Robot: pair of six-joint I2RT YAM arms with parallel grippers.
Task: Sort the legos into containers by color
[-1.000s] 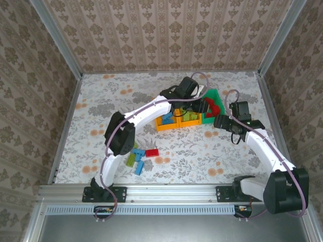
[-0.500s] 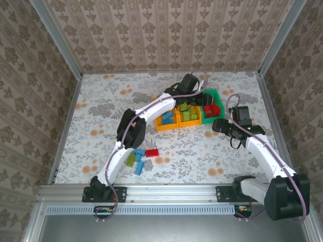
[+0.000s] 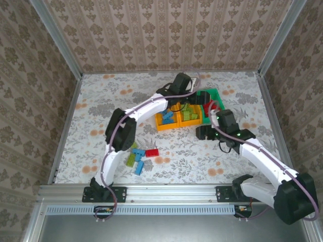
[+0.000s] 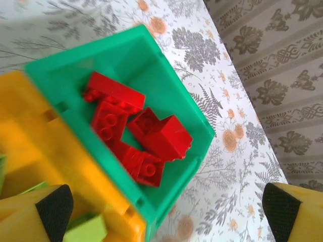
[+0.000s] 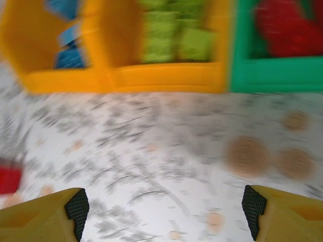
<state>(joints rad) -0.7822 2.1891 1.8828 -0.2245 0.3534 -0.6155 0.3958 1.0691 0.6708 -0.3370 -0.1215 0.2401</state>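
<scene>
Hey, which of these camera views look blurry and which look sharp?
Right wrist: blurred throughout, the containers and floral tabletop smeared. Left wrist: mostly sharp, red legos crisp in the green container. Top external: sharp, evenly lit, no glare.

A floral-patterned counter carried a joined row of three containers, two orange-yellow and one green. Well apart from the containers, nearer the front edge and to their left, loose legos lay clustered: a red brick, blue bricks and lime green bricks.
</scene>
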